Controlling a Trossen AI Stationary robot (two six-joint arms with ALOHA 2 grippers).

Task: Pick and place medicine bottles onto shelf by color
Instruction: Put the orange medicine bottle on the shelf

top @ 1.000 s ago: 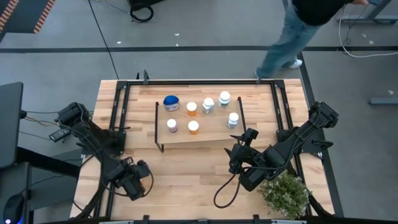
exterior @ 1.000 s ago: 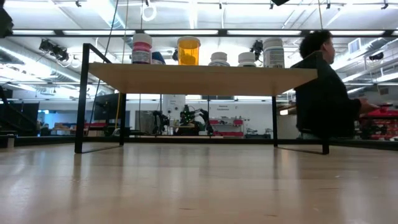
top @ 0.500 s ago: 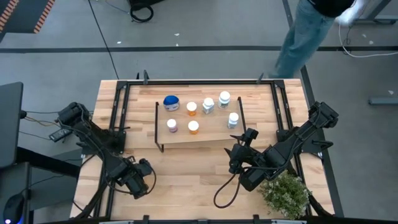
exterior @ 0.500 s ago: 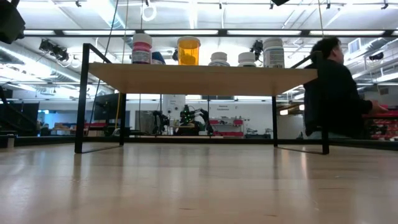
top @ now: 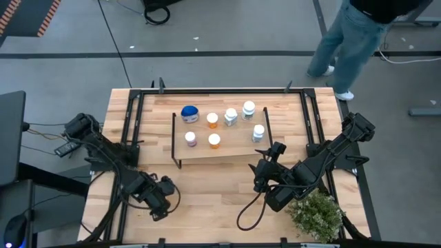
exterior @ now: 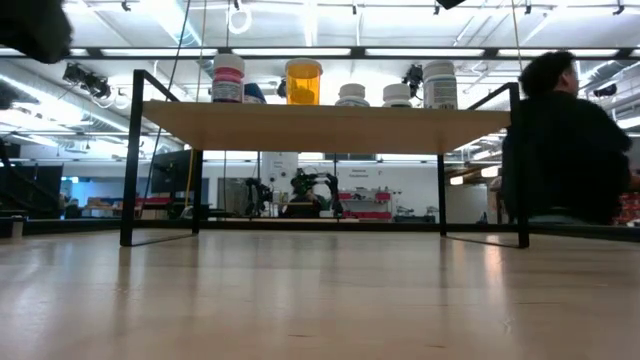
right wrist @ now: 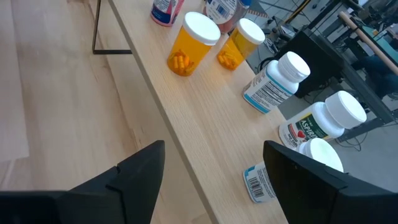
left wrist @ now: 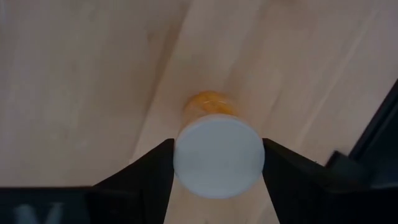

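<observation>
Several medicine bottles stand upright on the shelf [top: 234,141]: a blue one [top: 189,114], orange ones [top: 212,120] [right wrist: 188,46], white ones [top: 248,109] [right wrist: 277,74] and a purplish one [top: 190,138]. In the low view they line the top of the shelf [exterior: 320,125]. My left gripper [top: 160,198] [left wrist: 217,146] is over the table's near left part, shut on another orange bottle [left wrist: 208,106] with a white cap. My right gripper [top: 264,169] [right wrist: 217,180] hangs open just off the shelf's near right corner, holding nothing. My left gripper pinches the orange bottle's white cap [left wrist: 216,155] between its two fingers [left wrist: 155,174], one on each side. It comes from above, pointing down. The bottle is upright below the fingers, cap up. No frame shows whether its base is on the table.
A bushy green plant [top: 317,213] sits at the table's near right corner, with a looped black cable [top: 248,213] beside it. Black rails [top: 131,117] run along both table sides. A person [top: 351,34] [exterior: 565,140] walks beyond the far edge. Bare wood lies between the shelf and the near edge.
My left gripper has shifted a little toward the table's right along the near edge. The person beyond the table has walked to the right. My right arm and the shelf bottles have kept still.
</observation>
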